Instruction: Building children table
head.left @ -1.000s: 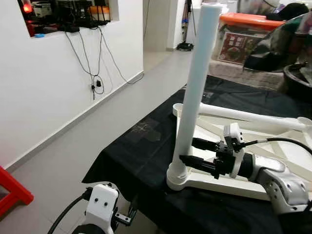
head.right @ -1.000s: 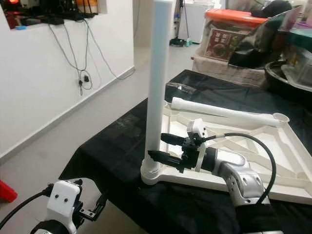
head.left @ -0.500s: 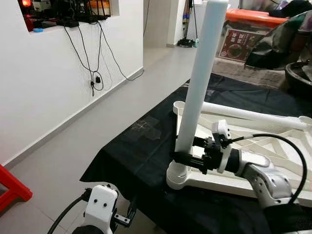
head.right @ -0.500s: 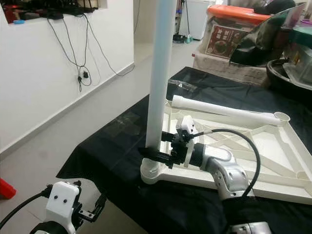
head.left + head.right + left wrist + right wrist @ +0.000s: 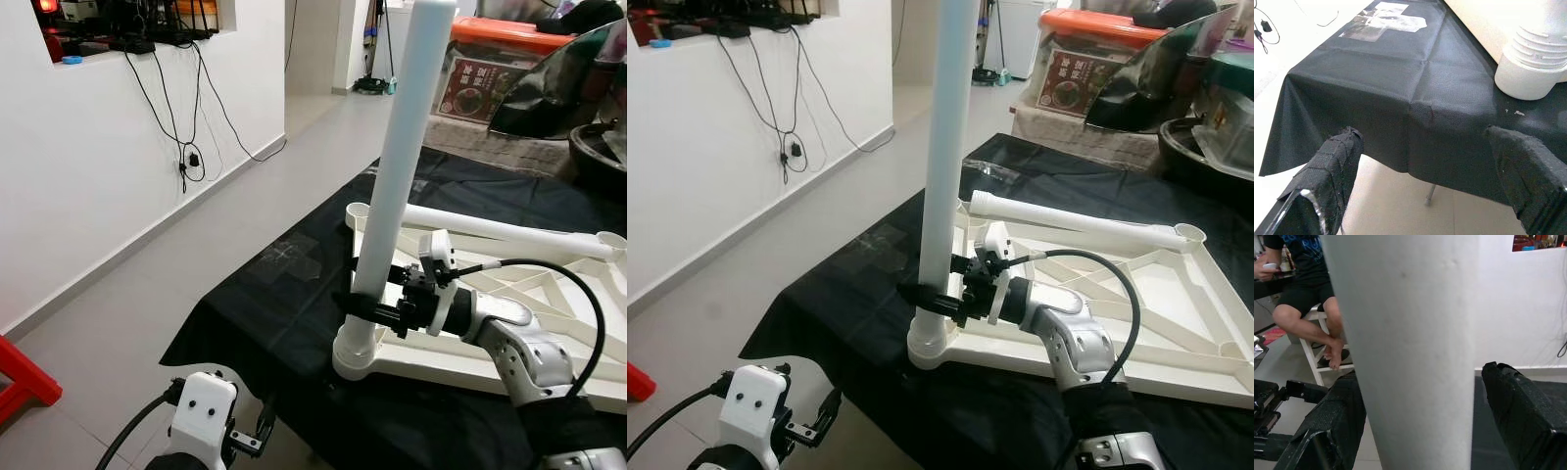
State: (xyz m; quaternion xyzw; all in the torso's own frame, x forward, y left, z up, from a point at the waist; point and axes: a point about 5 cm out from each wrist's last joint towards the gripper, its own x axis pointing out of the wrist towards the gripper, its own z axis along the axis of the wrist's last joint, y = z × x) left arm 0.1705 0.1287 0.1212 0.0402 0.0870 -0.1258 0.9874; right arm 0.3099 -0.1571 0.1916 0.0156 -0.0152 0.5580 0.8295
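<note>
A white children's table top [image 5: 573, 367] lies upside down on a table under a black cloth [image 5: 265, 313]. One white leg [image 5: 397, 186] stands upright in its near corner socket [image 5: 1530, 73]. A second white leg [image 5: 500, 230] lies across the far side of the top. My right gripper [image 5: 355, 289] reaches in level just above the socket. It is open, with one finger [image 5: 1327, 431] against the leg and the other finger [image 5: 1518, 416] a small gap away. My left gripper [image 5: 1422, 134] hangs low beside the table's near edge, open and holding nothing.
A white wall with dangling cables [image 5: 191, 147] runs along the left, with bare floor between it and the table. A red object [image 5: 24, 377] sits low on the left. An orange-lidded box [image 5: 500, 69] stands behind the table. A person sits on a stool [image 5: 1303, 308].
My right gripper has moved left from above the table top until its fingers straddle the upright leg. The left arm has stayed put.
</note>
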